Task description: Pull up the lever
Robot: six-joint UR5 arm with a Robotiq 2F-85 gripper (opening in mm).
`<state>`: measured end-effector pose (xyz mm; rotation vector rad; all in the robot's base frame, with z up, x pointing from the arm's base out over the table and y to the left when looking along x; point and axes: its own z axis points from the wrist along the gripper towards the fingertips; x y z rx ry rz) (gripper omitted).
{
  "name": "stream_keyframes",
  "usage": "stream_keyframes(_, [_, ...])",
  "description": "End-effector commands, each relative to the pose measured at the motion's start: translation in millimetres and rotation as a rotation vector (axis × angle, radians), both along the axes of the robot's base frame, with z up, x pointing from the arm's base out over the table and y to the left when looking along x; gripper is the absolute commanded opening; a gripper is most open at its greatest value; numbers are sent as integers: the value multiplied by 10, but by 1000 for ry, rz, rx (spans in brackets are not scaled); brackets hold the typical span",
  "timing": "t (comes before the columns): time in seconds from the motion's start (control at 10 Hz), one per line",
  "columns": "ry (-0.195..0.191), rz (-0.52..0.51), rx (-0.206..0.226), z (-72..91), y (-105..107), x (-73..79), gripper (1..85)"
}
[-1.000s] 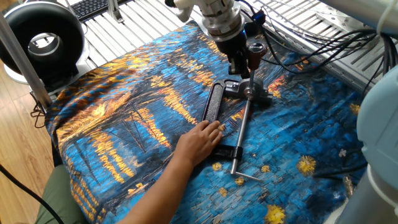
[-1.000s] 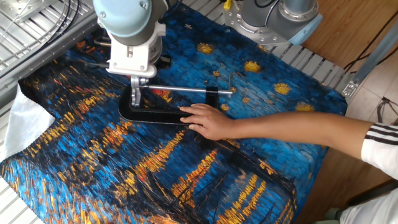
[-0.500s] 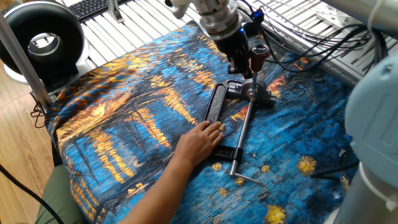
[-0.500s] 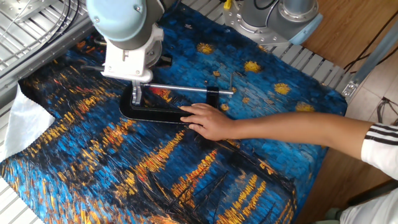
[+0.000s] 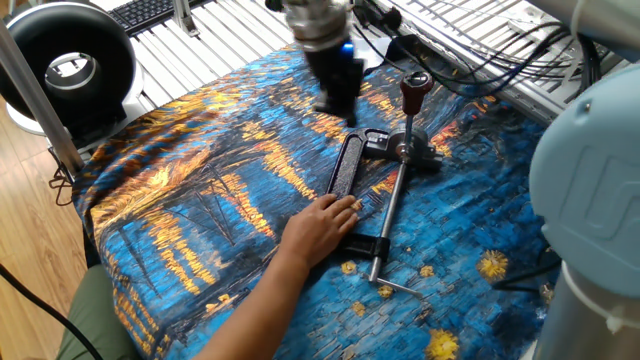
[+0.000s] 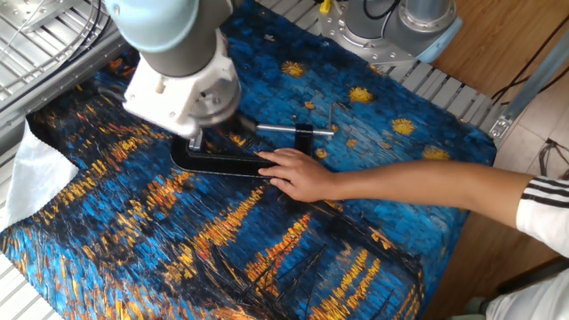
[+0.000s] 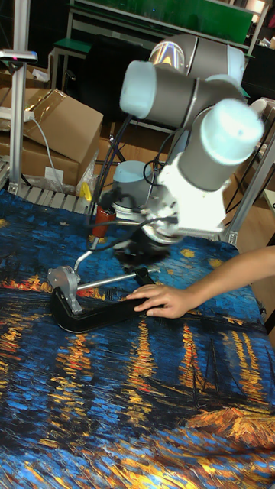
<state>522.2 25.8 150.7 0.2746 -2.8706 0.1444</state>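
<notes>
The lever (image 5: 413,100) stands nearly upright, its dark red sleeve on top and its thin silver arm running down to the round hub (image 5: 401,150). My gripper (image 5: 335,104) hangs to its left, clear of it and above the cloth. It is blurred, so I cannot make out how its fingers stand. In the tall fixed view the lever (image 7: 101,219) rises left of my wrist, above the hub (image 7: 64,280). My arm hides the lever in the other fixed view.
A person's hand (image 5: 322,226) presses on the black clamp frame (image 5: 345,170). The long screw rod (image 5: 390,210) runs from the hub toward the table front. A painted blue cloth (image 5: 200,200) covers the table. Cables (image 5: 500,50) lie behind the lever.
My gripper has swung left, away from the lever it stood against. The lever stays upright with its red sleeve free. The hand and clamp have not moved.
</notes>
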Motion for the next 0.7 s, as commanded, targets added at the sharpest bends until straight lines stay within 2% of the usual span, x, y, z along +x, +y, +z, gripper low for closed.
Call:
stream_keyframes(0.0, [-217, -300, 131, 149, 767, 638, 10])
stream_keyframes(0.1, [-289, -350, 141, 166, 825, 844, 10])
stream_keyframes(0.2, [-337, -351, 109, 156, 720, 969, 10])
stream_keyframes(0.3, [-355, -378, 100, 120, 679, 1047, 10])
stream_keyframes(0.5, [-319, -434, 112, 84, 745, 994, 10])
stream_keyframes(0.6, [-271, -368, 36, 67, 548, 847, 10])
